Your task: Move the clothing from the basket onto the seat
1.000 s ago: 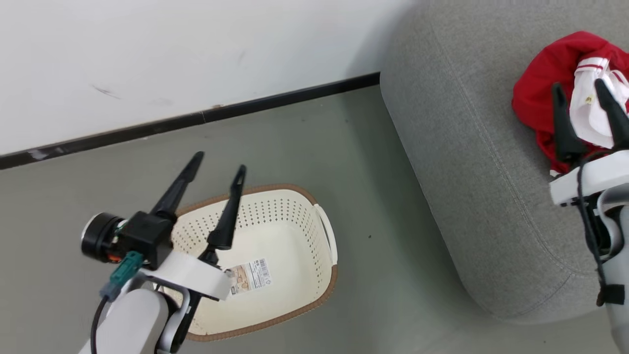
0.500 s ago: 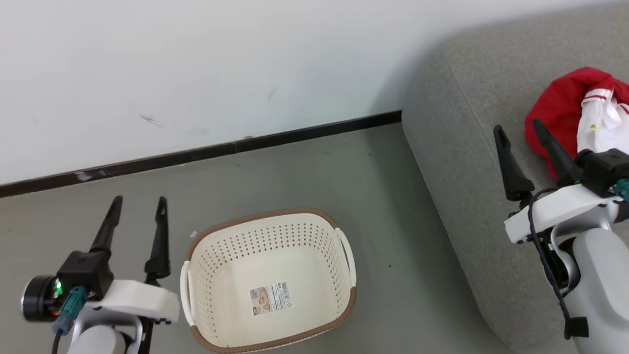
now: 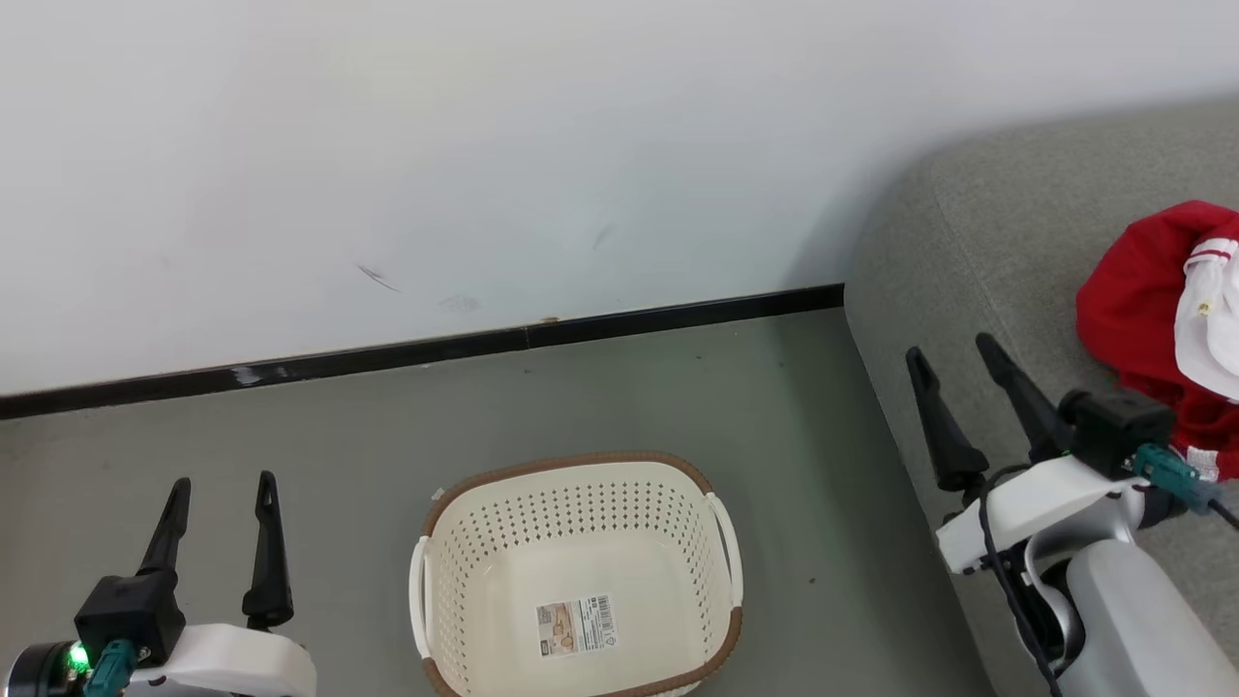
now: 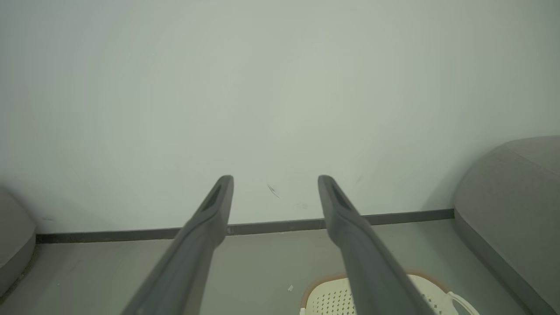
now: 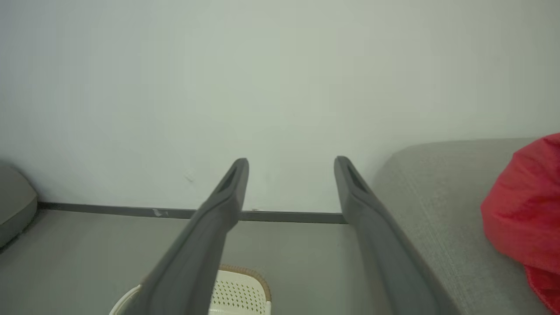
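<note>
The cream basket (image 3: 484, 571) with its brown rim stands on the floor at bottom centre, holding nothing but a label sticker (image 3: 576, 624); its far rim shows as the basket (image 4: 326, 297) and the basket (image 5: 243, 286) in the wrist views. Red clothing (image 3: 1137, 310) with white parts lies bunched on the grey seat (image 3: 1007, 232) at the right, also seen as clothing (image 5: 525, 214) on the seat (image 5: 437, 197). My left gripper (image 3: 221, 482) is open, left of the basket. My right gripper (image 3: 951, 347) is open over the seat's left edge, apart from the clothing. Both hold nothing.
A white wall (image 3: 484, 145) with a black skirting strip (image 3: 581, 329) runs behind the basket. Grey floor (image 3: 581, 407) lies between wall, basket and seat. Another grey upholstered piece (image 4: 13, 236) sits at the far left of the wrist views.
The head view has tilted up, so everything sits lower in frame. The left gripper has left the basket and drawn to its left. The right gripper has pulled back off the clothing to the seat's edge.
</note>
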